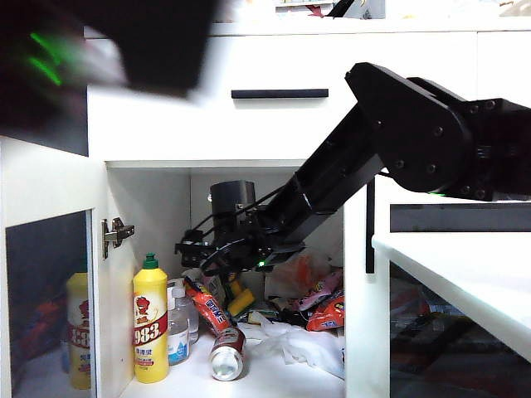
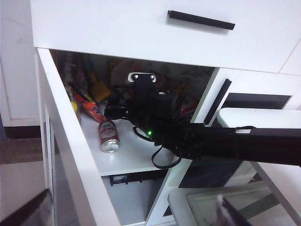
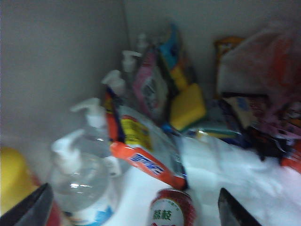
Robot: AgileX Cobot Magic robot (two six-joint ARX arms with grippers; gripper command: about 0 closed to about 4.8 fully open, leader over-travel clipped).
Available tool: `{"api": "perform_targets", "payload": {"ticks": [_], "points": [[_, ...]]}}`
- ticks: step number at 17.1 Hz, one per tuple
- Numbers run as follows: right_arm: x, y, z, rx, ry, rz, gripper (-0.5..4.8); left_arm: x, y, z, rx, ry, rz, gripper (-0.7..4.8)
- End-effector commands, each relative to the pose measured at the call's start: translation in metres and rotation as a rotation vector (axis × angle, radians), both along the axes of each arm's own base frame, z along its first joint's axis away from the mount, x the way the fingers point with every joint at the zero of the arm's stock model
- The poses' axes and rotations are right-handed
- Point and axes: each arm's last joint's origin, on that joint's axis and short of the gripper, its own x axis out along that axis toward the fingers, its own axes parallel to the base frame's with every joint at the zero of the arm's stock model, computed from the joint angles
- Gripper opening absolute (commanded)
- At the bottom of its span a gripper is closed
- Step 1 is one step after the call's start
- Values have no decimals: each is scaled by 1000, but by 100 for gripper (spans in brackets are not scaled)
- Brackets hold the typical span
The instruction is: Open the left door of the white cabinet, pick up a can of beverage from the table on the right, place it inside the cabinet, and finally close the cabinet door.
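Now we've let go inside the cabinet (image 1: pixel 166 124).
Right gripper (image 3: pixel 134 207) spread over the lying can (image 1: pixel 226 352), left gripper (image 2: pixel 136 214) spread outside; we could nudge it rolling out.

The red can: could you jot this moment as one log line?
can of beverage: lying on cabinet shelf, released | right gripper: open, inside white cabinet above can | left gripper: open, outside | left door: open
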Motion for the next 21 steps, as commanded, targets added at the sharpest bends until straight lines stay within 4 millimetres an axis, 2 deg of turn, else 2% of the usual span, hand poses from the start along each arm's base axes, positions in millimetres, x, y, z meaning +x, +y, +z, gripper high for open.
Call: {"api": "perform_targets", "payload": {"ticks": [1,3,5,7,9,10,12,13,15,17,21], "points": [[-6,12,42,3,4,102,462,0,0,3,-17,-20,3,479],[-14,13,59,-3,178,78,449,0,0,6,-37,-41,4,479],[-19,12,67,116,340,106,449,0,0,8,-49,-53,1,479],[-27,9,64,169,544,170,448,-2,2,13,-60,-65,-1,479],[-39,8,54,165,775,293,393,-4,3,16,-71,-77,0,479],[-44,10,55,159,825,375,358,-4,4,16,-75,-81,-1,479],[-49,10,66,164,863,391,359,-6,5,17,-82,-89,-1,479],[-53,8,76,146,891,421,359,-7,7,17,-89,-96,-1,479],[-63,1,82,49,980,413,359,-9,8,18,-98,-105,0,479],[-78,-7,73,-77,1138,414,359,-9,8,18,-100,-107,-1,479],[-117,-3,67,-334,1330,529,359,-9,8,18,-101,-108,-2,479]]}}
